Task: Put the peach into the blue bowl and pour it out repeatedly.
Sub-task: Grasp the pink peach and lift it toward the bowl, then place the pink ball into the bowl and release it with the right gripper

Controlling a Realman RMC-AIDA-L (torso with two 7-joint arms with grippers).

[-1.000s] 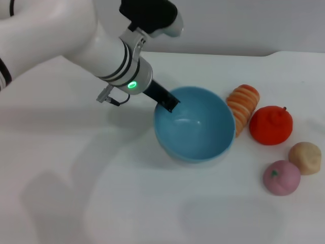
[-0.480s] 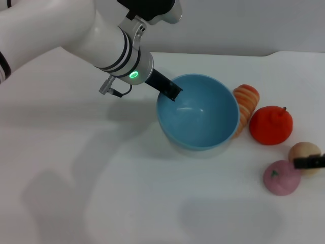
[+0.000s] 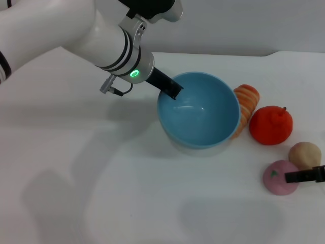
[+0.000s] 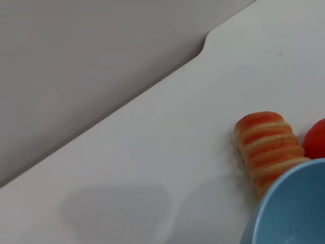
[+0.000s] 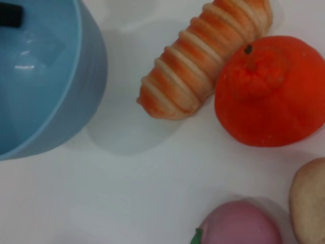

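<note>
**Left gripper holds the bowl's rim while the peach sits on the table**

The blue bowl (image 3: 199,110) sits lifted or tilted slightly over the white table (image 3: 127,203), with its plain inside showing nothing in it. The left gripper (image 3: 172,91) reaches down from the upper left of the head view, and its dark finger lies over the far-left rim of the bowl, clamped on that rim as far as the head view shows. The same dark finger tip appears inside the bowl's edge in the right wrist view.

The peach (image 3: 281,177) lies on the table well to the right of the bowl, pale pink with a small green mark on top. The right gripper (image 3: 305,176) comes in from the right edge of the head view; only a dark finger shows, lying just across the peach's right side, and whether its fingers are apart or together cannot be told.

Just behind the peach and touching it sits a beige round lump (image 3: 305,155). Farther back stands a bright orange fruit (image 3: 271,125), and beside it a striped orange-and-cream roll (image 3: 245,105) lies just right of the bowl.
</note>
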